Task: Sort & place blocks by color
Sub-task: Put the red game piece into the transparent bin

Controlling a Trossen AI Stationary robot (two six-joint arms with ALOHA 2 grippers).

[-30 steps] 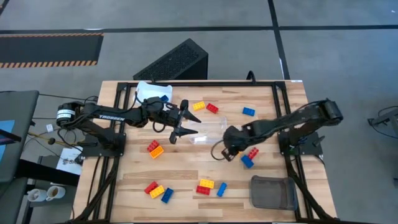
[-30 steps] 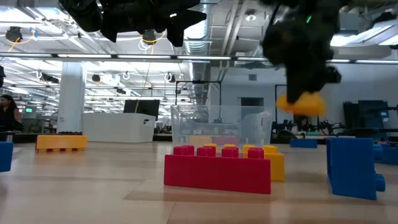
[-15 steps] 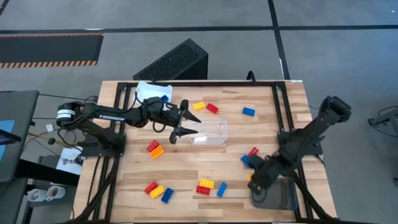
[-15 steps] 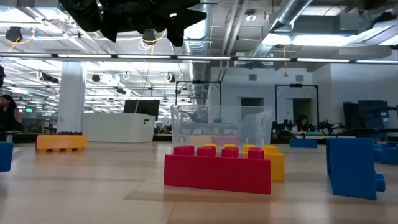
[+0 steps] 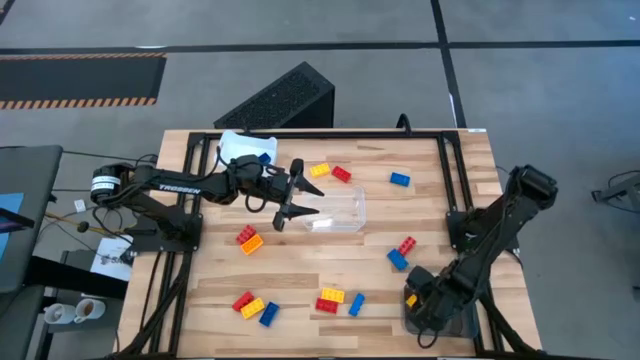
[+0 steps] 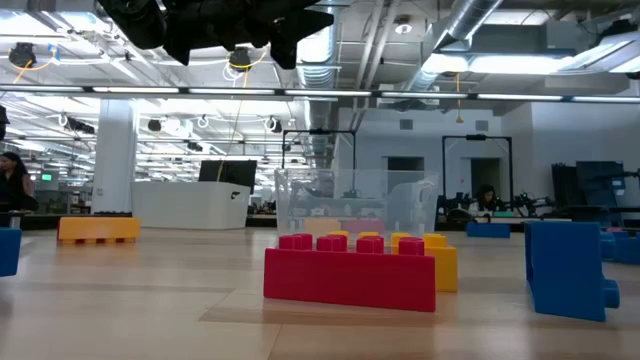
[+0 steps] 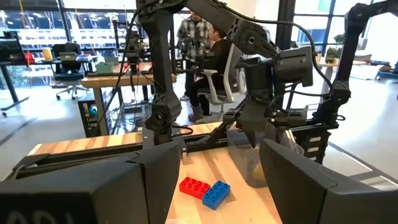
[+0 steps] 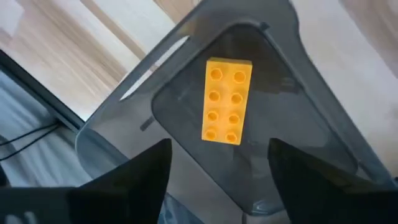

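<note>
- The right claw (image 5: 420,312), having swung from mid-worktop, is hanging spread over the grey tray (image 8: 298,143), yellow block (image 8: 227,101) lying inside.
- The left claw (image 5: 305,196) is hovering spread beside the clear tray (image 5: 340,208).

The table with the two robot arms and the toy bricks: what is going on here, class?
The robot is sorting bricks by colour. The right gripper hangs open over the grey tray at the table's near right corner, and a yellow brick lies free inside that tray. The left gripper waits open above the table beside the clear tray. Red, blue and yellow bricks lie scattered on the wood, unsorted.
</note>
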